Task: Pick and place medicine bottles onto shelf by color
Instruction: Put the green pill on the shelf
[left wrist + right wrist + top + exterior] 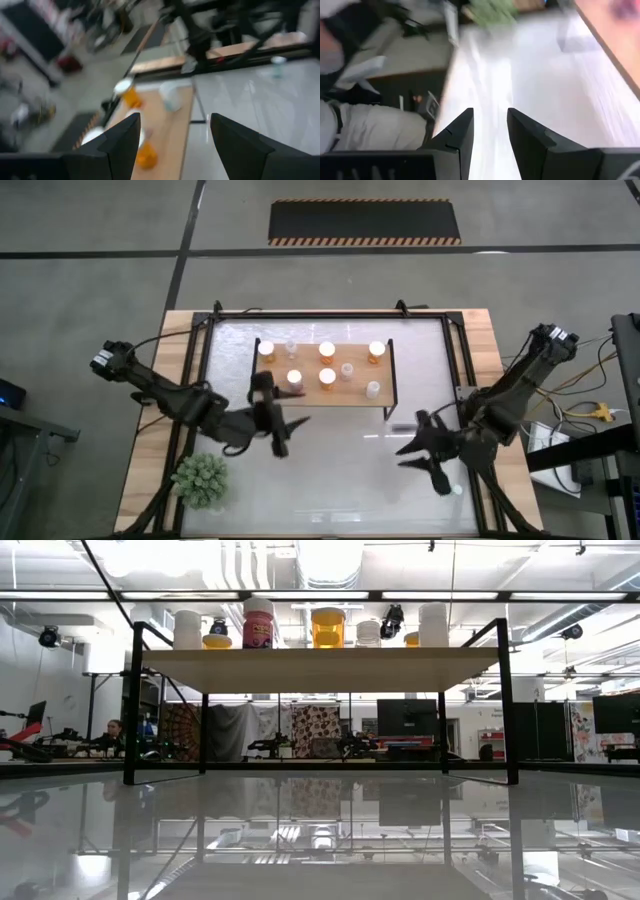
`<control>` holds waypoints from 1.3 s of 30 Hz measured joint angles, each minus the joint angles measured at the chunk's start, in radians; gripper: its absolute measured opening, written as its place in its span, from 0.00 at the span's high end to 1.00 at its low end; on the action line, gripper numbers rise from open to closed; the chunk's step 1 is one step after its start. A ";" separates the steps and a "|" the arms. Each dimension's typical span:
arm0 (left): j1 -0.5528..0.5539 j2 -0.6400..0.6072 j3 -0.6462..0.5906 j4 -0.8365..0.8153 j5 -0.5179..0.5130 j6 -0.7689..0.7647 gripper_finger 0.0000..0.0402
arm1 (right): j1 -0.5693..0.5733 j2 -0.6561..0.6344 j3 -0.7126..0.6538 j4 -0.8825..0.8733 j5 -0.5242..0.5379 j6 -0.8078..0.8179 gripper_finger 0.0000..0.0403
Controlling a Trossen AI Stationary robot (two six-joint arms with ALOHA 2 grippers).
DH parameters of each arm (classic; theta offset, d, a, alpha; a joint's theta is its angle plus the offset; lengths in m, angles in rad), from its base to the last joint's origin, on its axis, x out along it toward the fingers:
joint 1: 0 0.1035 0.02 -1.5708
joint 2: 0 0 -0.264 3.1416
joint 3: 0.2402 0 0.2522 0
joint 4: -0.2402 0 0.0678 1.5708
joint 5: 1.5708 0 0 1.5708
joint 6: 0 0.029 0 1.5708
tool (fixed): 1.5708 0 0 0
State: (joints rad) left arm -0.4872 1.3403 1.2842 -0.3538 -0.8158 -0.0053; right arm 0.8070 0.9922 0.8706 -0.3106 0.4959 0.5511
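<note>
Medicine bottles [327, 377] all but one stand on shelf [385, 398]. Left gripper [270, 420] spread, empty, near its left end; right gripper [425, 448] slightly open, well apart. Risk: left arm clips crowded bottles, toppling them.

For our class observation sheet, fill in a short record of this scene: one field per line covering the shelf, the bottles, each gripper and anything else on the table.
shelf: light-wood board on black legs, at the table's far middle
medicine bottles: about nine, all but one on the shelf; e.g. an orange one
left gripper: fingers apart, empty, just off the shelf's near-left corner
right gripper: fingers slightly apart, empty, over the table's near right
plant: green, spiky, near-left corner of the table
</note>
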 joint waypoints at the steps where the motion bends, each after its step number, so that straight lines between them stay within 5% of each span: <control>1: -0.015 0.000 0.000 0.019 0.001 0.050 0.44 | 0.000 0.006 0.059 -0.143 -0.003 0.125 0.73; 4: -0.045 -0.001 0.000 0.056 0.000 0.167 0.44 | -0.001 0.039 0.224 -0.571 -0.065 0.580 0.73; 7: -0.052 -0.010 0.000 0.075 -0.002 0.234 0.44 | -0.001 0.094 0.337 -0.934 -0.289 1.058 0.73; 11: -0.049 -0.016 0.000 0.084 -0.011 0.287 0.44 | 0.016 0.186 0.384 -1.117 -0.587 1.291 0.73; 18: -0.048 -0.016 -0.002 0.082 -0.124 0.360 0.44 | 0.034 0.315 0.356 -1.092 -0.703 1.274 0.62; 26: -0.050 -0.063 -0.038 0.075 -0.161 0.356 0.44 | 0.112 0.417 0.317 -0.810 -0.722 1.095 0.46; 31: -0.051 -0.082 -0.050 0.085 -0.162 0.352 0.44 | 0.164 0.446 0.263 -0.808 -0.807 1.100 0.44; 39: -0.050 -0.082 -0.050 0.113 -0.161 0.353 0.44 | 0.212 0.431 0.159 -0.762 -0.807 1.048 0.46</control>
State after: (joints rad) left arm -0.5369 1.2583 1.2343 -0.2412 -0.9768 0.3476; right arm 1.0194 1.4237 1.0296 -1.0723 -0.3109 1.5992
